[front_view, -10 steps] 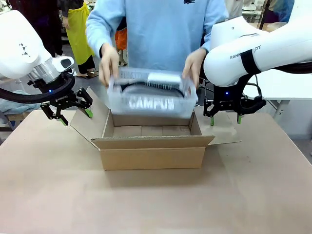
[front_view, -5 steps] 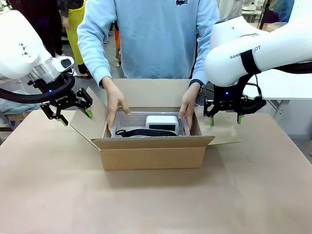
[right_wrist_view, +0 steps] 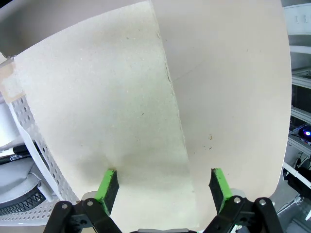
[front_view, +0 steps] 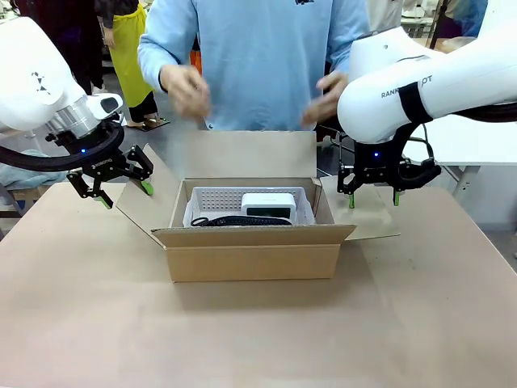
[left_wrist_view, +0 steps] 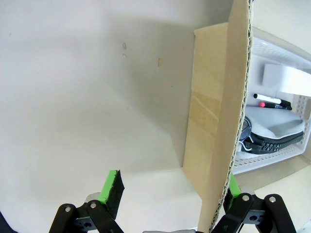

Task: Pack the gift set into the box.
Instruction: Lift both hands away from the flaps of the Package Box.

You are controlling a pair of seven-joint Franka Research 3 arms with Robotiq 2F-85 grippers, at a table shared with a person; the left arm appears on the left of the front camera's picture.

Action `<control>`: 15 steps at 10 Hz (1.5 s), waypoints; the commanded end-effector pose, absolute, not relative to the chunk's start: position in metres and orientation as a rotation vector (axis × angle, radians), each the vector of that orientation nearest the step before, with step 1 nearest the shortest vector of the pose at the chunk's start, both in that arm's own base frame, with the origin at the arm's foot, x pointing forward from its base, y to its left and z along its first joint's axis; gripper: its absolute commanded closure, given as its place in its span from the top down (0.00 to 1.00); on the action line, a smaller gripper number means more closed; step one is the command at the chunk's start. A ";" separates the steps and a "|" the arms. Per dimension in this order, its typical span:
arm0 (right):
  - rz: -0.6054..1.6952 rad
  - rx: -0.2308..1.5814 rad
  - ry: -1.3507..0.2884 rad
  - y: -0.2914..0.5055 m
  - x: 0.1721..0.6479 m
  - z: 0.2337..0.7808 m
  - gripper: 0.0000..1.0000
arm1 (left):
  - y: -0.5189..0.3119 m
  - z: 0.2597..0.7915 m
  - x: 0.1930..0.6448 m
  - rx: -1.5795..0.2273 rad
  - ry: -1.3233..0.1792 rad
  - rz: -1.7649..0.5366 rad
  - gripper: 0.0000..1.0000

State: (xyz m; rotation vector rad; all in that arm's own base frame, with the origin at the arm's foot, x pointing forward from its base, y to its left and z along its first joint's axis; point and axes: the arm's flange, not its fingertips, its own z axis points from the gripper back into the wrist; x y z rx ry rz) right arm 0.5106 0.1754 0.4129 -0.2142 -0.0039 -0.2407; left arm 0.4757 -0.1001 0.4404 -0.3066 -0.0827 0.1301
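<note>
Nearest the camera in the front view lies a bare stretch of the desk (front_view: 258,339). Beyond it, at the middle, stands the box (front_view: 252,259) with all four flaps open: the near flap folded outward, the side flaps spread toward 9 and 3 o'clock, and the far flap upright.

The gift set (front_view: 242,206) lies flat inside the box, filling it almost from wall to wall, with a grey pouch with a dark zipper edge and a white block showing on top.

At about 10 o'clock from the box, the left gripper (front_view: 128,195) hangs over the outer edge of the side flap, jaws spread wide and holding nothing. In the left wrist view, the flap's edge (left_wrist_view: 214,121) runs up between the fingers, close to one green pad (left_wrist_view: 233,187). Contact cannot be judged.

At about 2 o'clock, the right gripper (front_view: 373,200) hovers above the other side flap (right_wrist_view: 97,97), equally wide open and empty.

Farthest off, the person's hands are raised clear of the box and blurred, one hand (front_view: 187,89) at 11 o'clock and the other hand (front_view: 327,95) at 1 o'clock.
</note>
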 end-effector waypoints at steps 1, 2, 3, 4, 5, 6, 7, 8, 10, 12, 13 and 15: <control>-0.247 -0.226 -0.011 0.176 0.511 0.417 1.00 | -0.099 0.443 0.474 -0.295 -0.083 0.139 1.00; -0.247 -0.226 -0.011 0.176 0.511 0.417 1.00 | -0.099 0.443 0.474 -0.295 -0.083 0.139 1.00; -0.247 -0.226 -0.011 0.176 0.511 0.417 1.00 | -0.099 0.443 0.474 -0.295 -0.083 0.139 1.00; -0.247 -0.226 -0.011 0.176 0.511 0.417 1.00 | -0.099 0.443 0.474 -0.295 -0.083 0.139 1.00; -0.247 -0.226 -0.011 0.176 0.511 0.417 1.00 | -0.099 0.443 0.474 -0.295 -0.083 0.139 1.00; -0.247 -0.226 -0.011 0.176 0.511 0.417 1.00 | -0.099 0.443 0.474 -0.295 -0.083 0.139 1.00; -0.247 -0.226 -0.011 0.176 0.511 0.417 1.00 | -0.099 0.443 0.474 -0.295 -0.083 0.139 1.00; -0.241 -0.214 -0.004 0.175 0.511 0.413 1.00 | -0.100 0.440 0.476 -0.307 -0.083 0.130 1.00; 0.027 0.185 -0.019 0.138 0.497 0.452 1.00 | -0.033 0.500 0.436 -0.835 -0.018 -0.089 1.00; 0.123 0.561 0.019 0.057 0.483 0.485 1.00 | 0.025 0.523 0.406 -1.200 -0.015 -0.225 1.00; 0.149 0.726 0.010 0.025 0.474 0.488 1.00 | 0.043 0.517 0.404 -1.343 0.003 -0.333 1.00; 0.209 1.064 0.019 -0.032 0.464 0.466 1.00 | 0.080 0.486 0.425 -1.667 0.018 -0.379 1.00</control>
